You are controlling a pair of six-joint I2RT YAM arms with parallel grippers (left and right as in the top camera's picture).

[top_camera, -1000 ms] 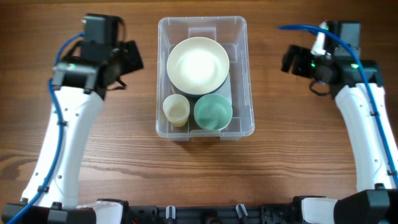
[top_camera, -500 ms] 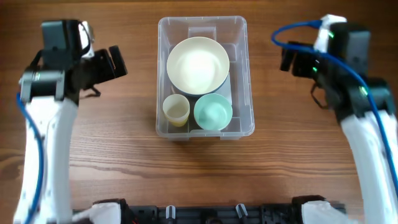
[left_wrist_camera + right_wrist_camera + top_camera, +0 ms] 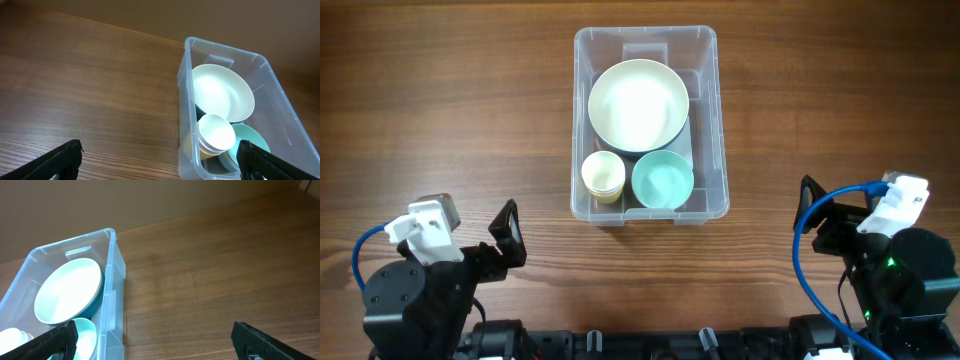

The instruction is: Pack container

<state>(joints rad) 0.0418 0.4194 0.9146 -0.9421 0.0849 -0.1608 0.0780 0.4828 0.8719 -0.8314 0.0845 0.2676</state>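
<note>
Clear, glossy plastic container (image 3: 712, 130) sits on a matt wood-grain table (image 3: 440, 120).

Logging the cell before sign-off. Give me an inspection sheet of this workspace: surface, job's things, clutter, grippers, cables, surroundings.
Surface: wooden table, no spills or marks seen.
Job's things: container upright mid-table, holding a cream bowl, a pale yellow cup and a teal bowl.
Clutter: nothing seen.
Grippers: left gripper and right gripper both open, empty, apart from the container.
Cables: left arm's blue cable and right arm's blue cable loop beside their arms, away from the container.
Surroundings: plain tan background beyond the table.
</note>
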